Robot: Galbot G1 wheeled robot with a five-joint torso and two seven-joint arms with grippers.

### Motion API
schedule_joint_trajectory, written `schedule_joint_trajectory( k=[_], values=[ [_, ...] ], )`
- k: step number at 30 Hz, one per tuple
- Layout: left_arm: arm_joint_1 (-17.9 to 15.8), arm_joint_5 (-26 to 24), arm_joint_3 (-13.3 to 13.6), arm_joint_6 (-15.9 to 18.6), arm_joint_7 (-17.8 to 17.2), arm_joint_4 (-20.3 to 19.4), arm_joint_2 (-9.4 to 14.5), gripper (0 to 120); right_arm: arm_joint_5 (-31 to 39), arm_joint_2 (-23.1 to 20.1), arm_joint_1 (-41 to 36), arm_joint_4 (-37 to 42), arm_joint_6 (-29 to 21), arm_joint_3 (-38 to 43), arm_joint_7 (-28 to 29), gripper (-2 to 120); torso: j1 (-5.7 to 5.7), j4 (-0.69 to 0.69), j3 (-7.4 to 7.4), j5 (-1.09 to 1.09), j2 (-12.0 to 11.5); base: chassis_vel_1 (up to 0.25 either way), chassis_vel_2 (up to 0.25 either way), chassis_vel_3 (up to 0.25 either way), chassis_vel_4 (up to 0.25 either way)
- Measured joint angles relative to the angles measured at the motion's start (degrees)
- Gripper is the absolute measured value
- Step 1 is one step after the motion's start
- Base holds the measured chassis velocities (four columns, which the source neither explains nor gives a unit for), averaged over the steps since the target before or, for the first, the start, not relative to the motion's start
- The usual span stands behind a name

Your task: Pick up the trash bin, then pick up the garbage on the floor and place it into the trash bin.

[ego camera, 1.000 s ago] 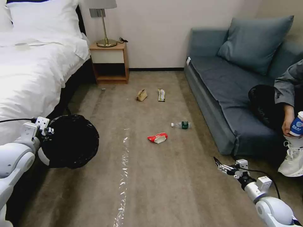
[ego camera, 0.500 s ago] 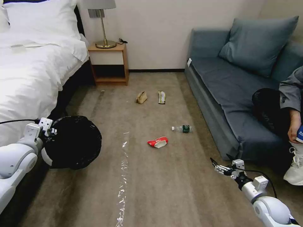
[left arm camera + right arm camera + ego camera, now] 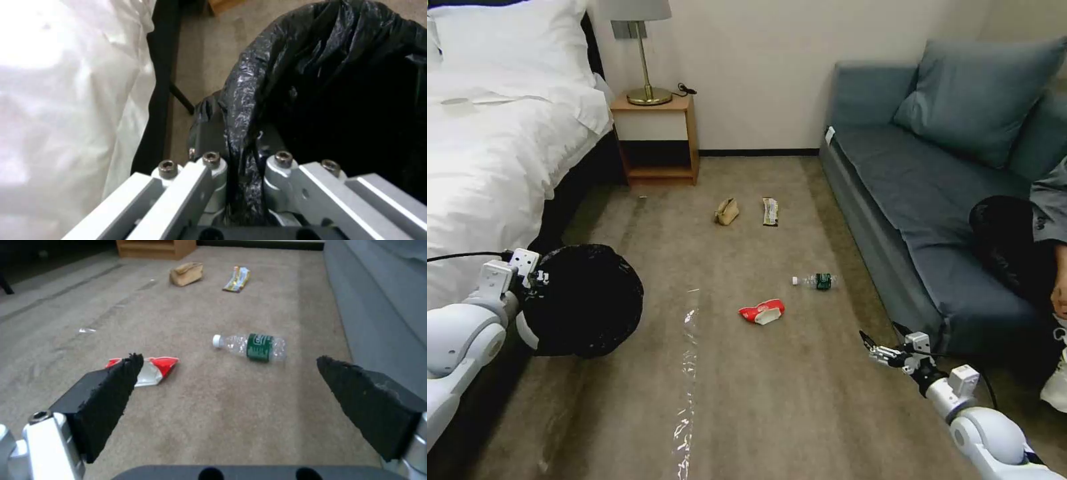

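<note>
Trash bin (image 3: 584, 300) rim hidden between left gripper (image 3: 242, 166) fingers (image 3: 209, 133)

A white bed (image 3: 487, 147) stands left, a wooden nightstand (image 3: 657, 137) with a brass lamp (image 3: 647, 50) beside it. A blue-grey sofa (image 3: 920, 193) with a cushion (image 3: 980, 97) lines the right wall.
</note>
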Motion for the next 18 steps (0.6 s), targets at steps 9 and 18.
schedule_joint_trajectory(
  k=[9,18],
  values=[
    [-0.6,0.0,0.6,-0.3,0.2,0.6,0.1,6,-0.2,-0.3,1.2,-1.0,-0.2,-1.9,0.0,100,0.0,0.0,0.0,0.0,0.0,-0.087,0.075,0.072,-0.078],
    [-1.5,-0.2,1.6,-0.9,0.4,1.2,0.2,6,-0.1,-0.3,3.3,-2.3,-0.2,-3.7,-0.1,100,0.0,0.0,0.0,0.0,0.0,-0.077,0.079,0.076,-0.073]
  ],
)
